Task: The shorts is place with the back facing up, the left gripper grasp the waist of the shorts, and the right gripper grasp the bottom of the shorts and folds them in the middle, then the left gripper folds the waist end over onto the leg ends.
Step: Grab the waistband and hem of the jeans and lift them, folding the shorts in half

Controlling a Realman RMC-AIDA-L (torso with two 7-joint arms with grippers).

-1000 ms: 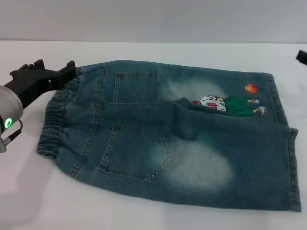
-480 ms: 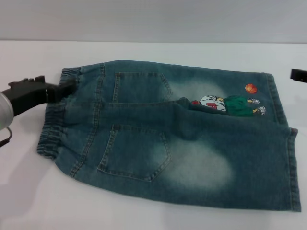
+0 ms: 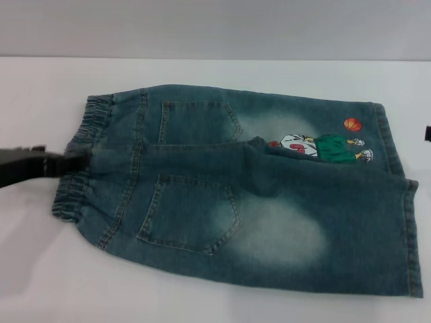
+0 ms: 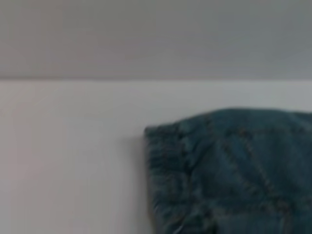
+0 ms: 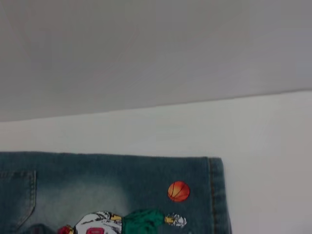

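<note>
The shorts (image 3: 249,188) lie flat on the white bench (image 3: 40,282), back up, both patch pockets showing. The waist (image 3: 77,165) points toward the left gripper (image 3: 71,163); the hems (image 3: 404,208) lie at the far end from it. The left gripper comes in low from the bench edge, its dark fingers (image 3: 74,163) above the gathered waistband at mid-height. They are not clamped on cloth; whether they are spread cannot be told. The right gripper (image 3: 427,133) shows only as a dark sliver just beyond the hem beside the cartoon print (image 3: 322,147); its fingers cannot be judged.
</note>
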